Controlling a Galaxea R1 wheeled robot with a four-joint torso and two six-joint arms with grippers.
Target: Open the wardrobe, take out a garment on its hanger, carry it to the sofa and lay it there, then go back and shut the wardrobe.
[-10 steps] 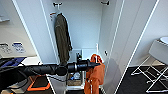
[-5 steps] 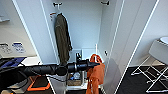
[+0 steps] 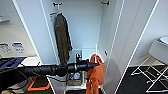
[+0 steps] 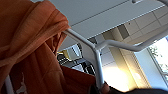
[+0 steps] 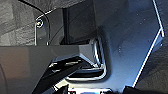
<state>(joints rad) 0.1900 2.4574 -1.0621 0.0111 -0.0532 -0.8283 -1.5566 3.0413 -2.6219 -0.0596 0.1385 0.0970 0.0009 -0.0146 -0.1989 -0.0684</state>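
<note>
The wardrobe point(image 3: 85, 25) stands open, its two white doors swung wide and its inside white. The garment point(image 3: 96, 75), bright orange, hangs on a white hanger point(image 3: 95, 50) in front of the wardrobe's lower part. My left arm reaches in from the left, and the left gripper point(image 3: 96, 65) is shut on the hanger at the upper part of the orange cloth. In the left wrist view the orange garment point(image 4: 30, 45) drapes over the white hanger point(image 4: 97, 57), whose stem runs down into the left gripper point(image 4: 100, 88).
A dark olive-green jacket point(image 3: 62, 37) hangs at the left inside the wardrobe. Small items point(image 3: 75, 80) sit on the wardrobe's bottom. A white folding rack point(image 3: 155, 67) stands at the right on dark carpet. Orange floor markings point(image 3: 37, 83) lie at the left.
</note>
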